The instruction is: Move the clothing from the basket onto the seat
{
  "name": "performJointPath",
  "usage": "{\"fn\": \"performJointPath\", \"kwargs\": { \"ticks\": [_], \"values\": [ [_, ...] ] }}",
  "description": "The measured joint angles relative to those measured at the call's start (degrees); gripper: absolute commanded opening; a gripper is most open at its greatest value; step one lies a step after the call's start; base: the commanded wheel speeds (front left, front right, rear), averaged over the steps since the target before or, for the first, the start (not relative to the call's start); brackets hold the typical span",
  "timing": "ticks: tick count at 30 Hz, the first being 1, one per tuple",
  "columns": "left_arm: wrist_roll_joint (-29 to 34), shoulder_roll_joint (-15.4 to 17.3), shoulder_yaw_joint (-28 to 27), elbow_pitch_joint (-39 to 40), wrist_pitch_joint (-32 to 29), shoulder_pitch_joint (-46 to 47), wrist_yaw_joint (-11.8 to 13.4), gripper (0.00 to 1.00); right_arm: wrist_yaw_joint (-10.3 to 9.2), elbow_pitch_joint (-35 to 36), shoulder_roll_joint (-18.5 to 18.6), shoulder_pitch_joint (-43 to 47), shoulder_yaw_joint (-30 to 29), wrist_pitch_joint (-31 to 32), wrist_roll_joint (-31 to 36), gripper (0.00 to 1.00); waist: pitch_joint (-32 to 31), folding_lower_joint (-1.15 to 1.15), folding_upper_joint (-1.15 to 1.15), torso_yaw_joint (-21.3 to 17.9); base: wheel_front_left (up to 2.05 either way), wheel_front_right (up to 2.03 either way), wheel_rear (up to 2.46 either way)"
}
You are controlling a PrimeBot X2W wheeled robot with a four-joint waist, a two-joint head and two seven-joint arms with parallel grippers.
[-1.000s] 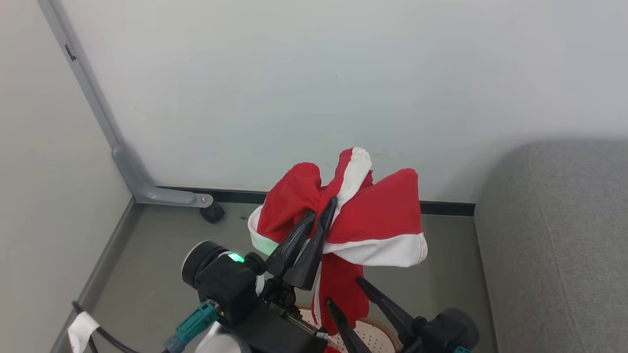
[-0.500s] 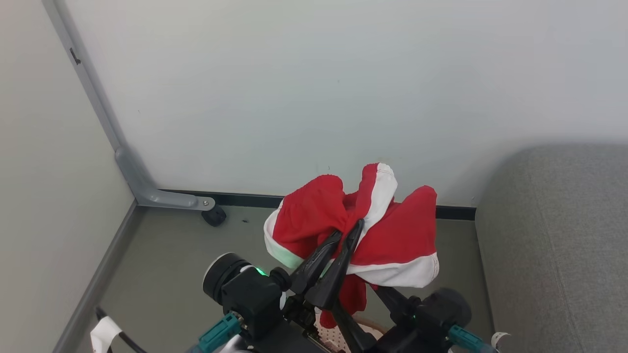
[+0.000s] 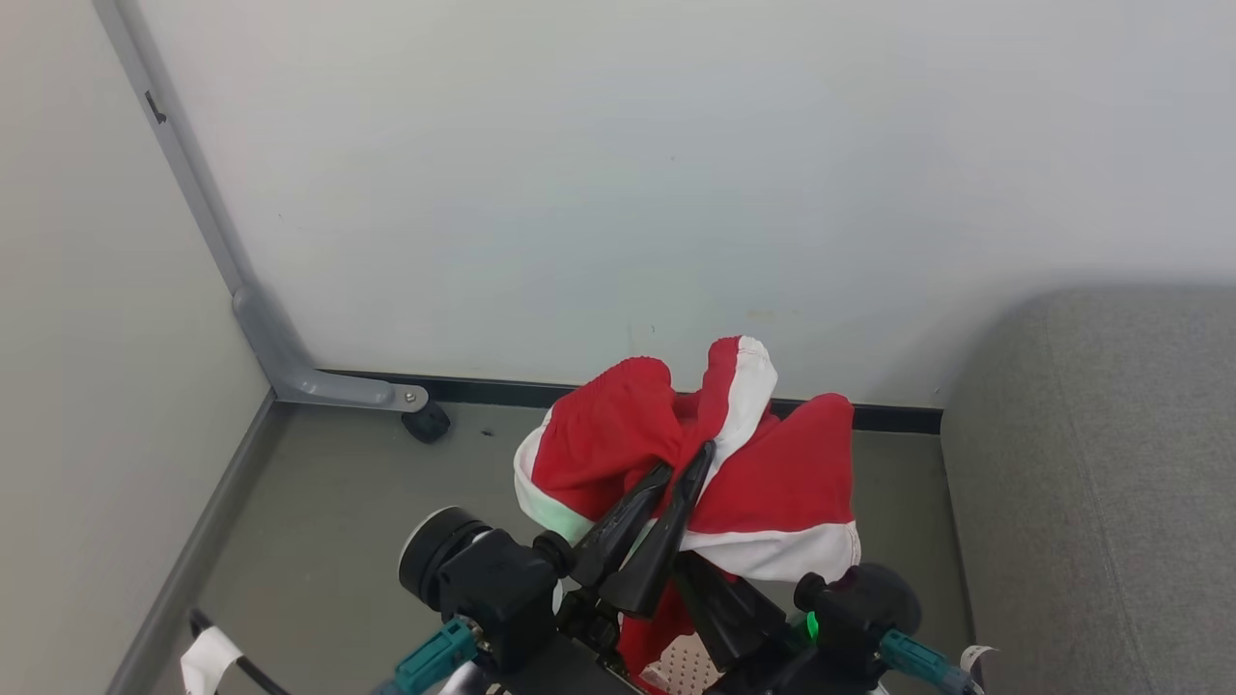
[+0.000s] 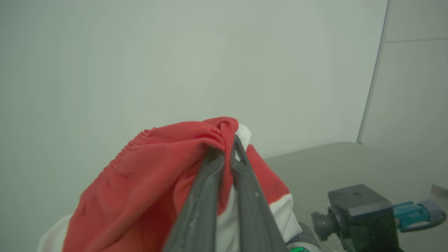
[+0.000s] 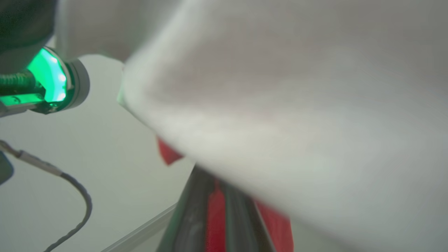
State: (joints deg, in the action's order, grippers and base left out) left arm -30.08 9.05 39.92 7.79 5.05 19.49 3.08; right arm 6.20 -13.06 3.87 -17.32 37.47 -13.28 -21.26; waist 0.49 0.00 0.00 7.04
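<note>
The left gripper (image 3: pixel 688 459) is squeezed tight on the red and white clothing (image 3: pixel 772 483) and holds it up in the air, in front of the far wall (image 3: pixel 618 174). The right gripper (image 3: pixel 697 571) sits just under it on the near side, its two fingers pinched shut on a red fold that hangs down. A bit of the basket (image 3: pixel 684 666) peeks out below. The grey seat (image 3: pixel 1091 463) is off to the right, apart from the clothing.
</note>
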Motion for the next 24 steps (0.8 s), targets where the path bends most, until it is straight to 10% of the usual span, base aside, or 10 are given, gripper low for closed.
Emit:
{"fn": "performJointPath", "kwargs": {
  "ticks": [12, 16, 19, 24],
  "values": [
    [0.0, 1.0, -1.0, 0.0, -0.8, -0.3, 1.0, 0.0, -1.21, 1.0, 0.0, -1.5, -2.1, -0.5, -1.0, 0.0, 0.2, 0.0, 0.0, -0.4, 0.0, 0.0, 0.0],
    [0.0, 1.6, -1.1, -0.1, -1.0, -1.9, 1.0, 0.42, -1.34, 1.2, 0.0, -3.1, -2.8, -0.7, -1.3, 0.0, 0.2, 0.0, 0.0, -0.9, 0.0, 0.0, 0.0],
    [0.0, 1.8, -0.9, -0.1, -1.3, -2.7, 1.5, 0.93, -1.74, 1.3, 0.0, -3.3, -3.9, -0.9, -1.5, 0.0, 0.3, 0.0, 0.0, -1.4, 0.0, 0.0, 0.0],
    [0.0, 1.9, -0.7, -0.5, -1.5, -3.5, 1.5, 1.0, -2.45, 1.3, 0.0, -3.3, -6.0, -0.9, -1.8, 0.0, 0.6, 0.0, 0.0, -2.0, 0.0, 0.0, 0.0]
  ]
}}
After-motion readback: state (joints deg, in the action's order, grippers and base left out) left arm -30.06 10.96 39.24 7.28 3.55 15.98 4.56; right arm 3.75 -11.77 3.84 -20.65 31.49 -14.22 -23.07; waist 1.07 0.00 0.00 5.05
